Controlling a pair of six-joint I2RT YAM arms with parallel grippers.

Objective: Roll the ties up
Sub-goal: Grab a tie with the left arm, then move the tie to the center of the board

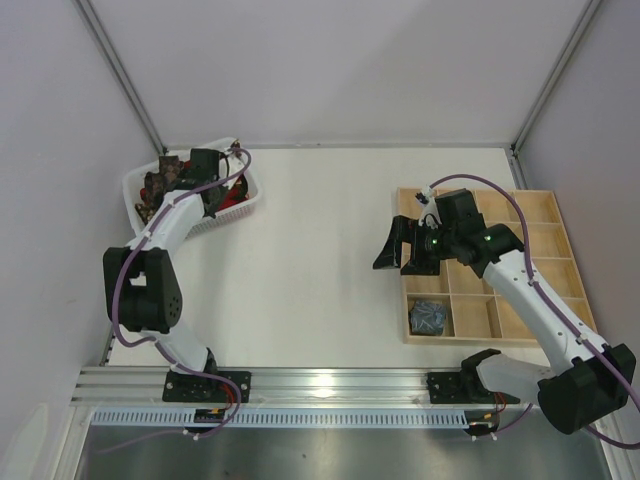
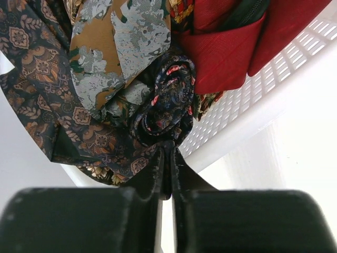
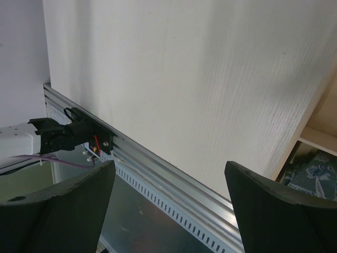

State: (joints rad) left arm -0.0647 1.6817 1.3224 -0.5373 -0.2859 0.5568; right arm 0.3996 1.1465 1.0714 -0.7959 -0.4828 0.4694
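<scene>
Several ties lie heaped in a white basket [image 1: 245,200] at the far left. In the left wrist view I see a dark brown-maroon patterned tie [image 2: 42,79], a gold and grey one [image 2: 116,47], a red one [image 2: 226,52] and a dark floral tie [image 2: 166,103] bunched in a coil. My left gripper [image 2: 167,158] is shut on the lower edge of the dark floral tie, over the basket rim [image 2: 247,116]; it also shows in the top view [image 1: 188,172]. My right gripper [image 1: 403,255] is open and empty above the table beside the tray; its jaws [image 3: 169,166] stand wide apart.
A wooden tray [image 1: 560,215] with several compartments stands at the right. One front-left compartment holds a rolled grey-blue tie [image 1: 428,317], also visible in the right wrist view [image 3: 316,171]. A metal rail [image 1: 330,385] runs along the near edge of the table.
</scene>
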